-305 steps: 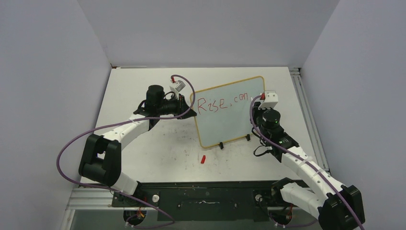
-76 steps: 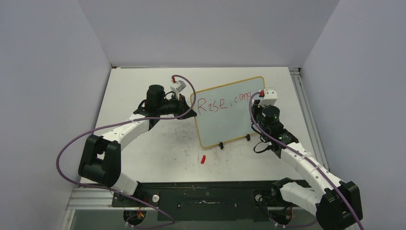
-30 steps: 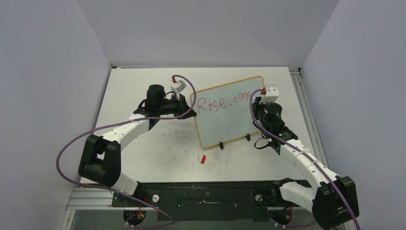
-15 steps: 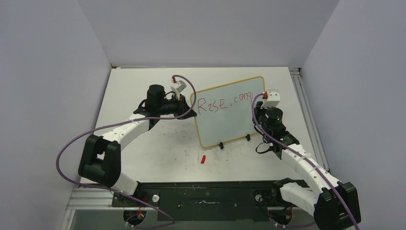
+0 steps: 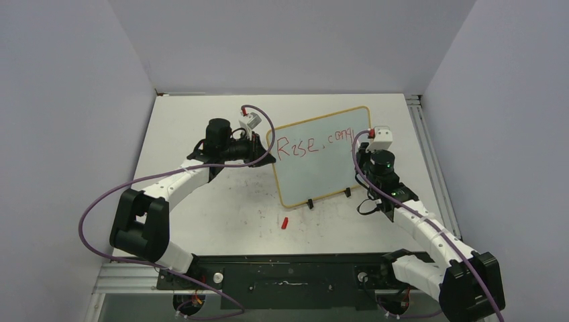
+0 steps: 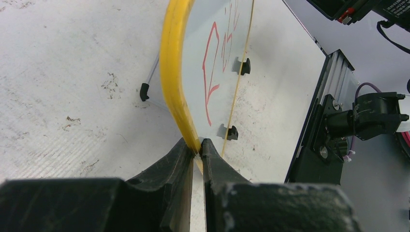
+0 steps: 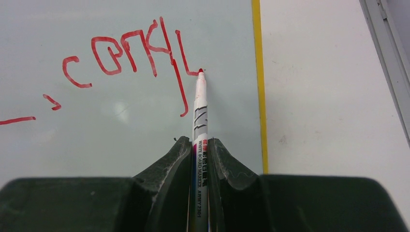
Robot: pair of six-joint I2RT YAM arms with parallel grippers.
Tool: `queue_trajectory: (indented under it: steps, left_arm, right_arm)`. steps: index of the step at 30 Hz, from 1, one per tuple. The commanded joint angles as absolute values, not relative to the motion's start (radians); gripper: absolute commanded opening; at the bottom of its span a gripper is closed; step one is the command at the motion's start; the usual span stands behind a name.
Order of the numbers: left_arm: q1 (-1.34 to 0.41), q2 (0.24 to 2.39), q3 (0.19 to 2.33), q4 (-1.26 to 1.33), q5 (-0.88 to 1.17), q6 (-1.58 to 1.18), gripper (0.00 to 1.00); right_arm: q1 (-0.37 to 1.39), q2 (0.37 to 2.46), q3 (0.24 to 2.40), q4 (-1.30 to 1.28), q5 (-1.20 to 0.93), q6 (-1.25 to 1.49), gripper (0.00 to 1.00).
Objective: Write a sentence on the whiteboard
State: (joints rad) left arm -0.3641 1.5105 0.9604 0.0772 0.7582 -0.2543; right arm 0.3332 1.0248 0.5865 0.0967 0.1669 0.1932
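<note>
The whiteboard point(image 5: 315, 171) stands tilted on two black clip feet mid-table. Its pale surface carries red lettering point(image 5: 298, 147) reading "Rise, conq" with a further stroke begun; the sentence point(image 7: 130, 55) shows close up in the right wrist view. My left gripper point(image 5: 263, 151) is shut on the board's yellow-wood left edge point(image 6: 176, 87). My right gripper point(image 5: 363, 143) is shut on a white marker point(image 7: 199, 116), whose red tip touches the board near its right frame point(image 7: 257, 77), at the end of the last stroke.
A red marker cap point(image 5: 284, 223) lies on the scuffed white tabletop in front of the board. A thin stand leg point(image 6: 149, 79) props the board from behind. Grey walls enclose the table; a metal rail point(image 5: 429, 154) runs along the right side.
The right gripper has moved the marker along the top line, then slightly down. The lettering grew from "Rise, con" to "conq" plus a new stroke. The left gripper has held still.
</note>
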Motion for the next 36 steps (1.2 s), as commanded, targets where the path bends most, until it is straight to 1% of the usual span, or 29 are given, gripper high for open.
queue_trajectory:
  steps: [1,11,28,36]
  left_arm:
    - [-0.370,1.465,1.001,0.083,0.755,-0.227,0.00]
    - [-0.370,1.469,1.003,0.080,0.755,-0.226,0.00]
    - [-0.370,1.462,1.003,0.080,0.755,-0.226,0.00]
    - [-0.370,1.456,1.003,0.082,0.757,-0.227,0.00]
  right_arm:
    - [0.325,1.049,0.657,0.140,0.192,0.176,0.05]
    - [0.321,1.101,0.716,0.161,0.173,0.152,0.05]
    - [0.321,1.027,0.602,0.115,0.156,0.206,0.05]
    - [0.321,1.018,0.605,0.095,0.210,0.210,0.05]
